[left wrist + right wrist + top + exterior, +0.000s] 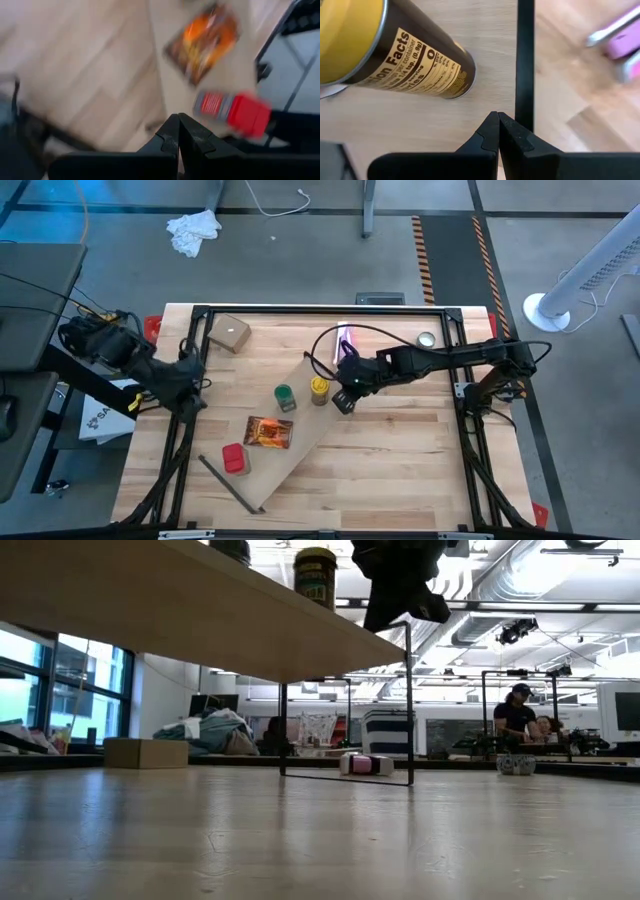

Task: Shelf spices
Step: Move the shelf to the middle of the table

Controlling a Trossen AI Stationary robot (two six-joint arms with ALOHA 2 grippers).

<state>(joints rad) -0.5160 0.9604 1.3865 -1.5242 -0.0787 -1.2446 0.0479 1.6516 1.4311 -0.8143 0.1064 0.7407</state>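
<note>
A tan cardboard box (pixel 229 333), a pink-purple packet (pixel 347 340) and a small round silver tin (pixel 427 339) rest on the light wooden counter (pixel 400 460).

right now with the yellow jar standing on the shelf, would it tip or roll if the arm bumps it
Probably tips fairly easily: the yellow jar stands upright on the shelf and looks tall for its narrow base. Once down, its round body would likely roll along the plank. Its label looks smooth, so it might slip. The right end effector sits close beside it, fingers shut.
</note>
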